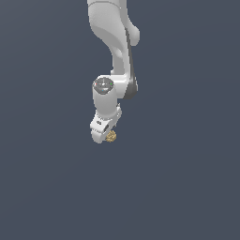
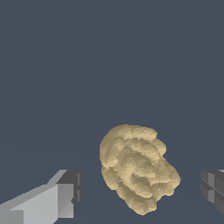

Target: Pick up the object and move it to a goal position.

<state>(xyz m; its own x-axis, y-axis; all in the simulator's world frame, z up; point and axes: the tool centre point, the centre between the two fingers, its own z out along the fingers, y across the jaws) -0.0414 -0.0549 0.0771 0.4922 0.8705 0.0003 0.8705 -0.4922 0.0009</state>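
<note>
Gripper [image 2: 140,192] low over ball [image 2: 138,168], fingers [image 2: 65,194] spread wide either side (no contact), set to grasp.

The small tan-golden knobbly ball [image 2: 138,168] looks matt and rough with lumpy folds, while the white robot arm [image 1: 112,37] shows a smooth, faintly glossy plastic-like shell.

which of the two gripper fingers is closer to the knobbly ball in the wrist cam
In the wrist view, the light grey finger with the dark pad looks closer to the tan ball; the darker finger at the opposite edge has a wider gap. Neither touches it.
</note>
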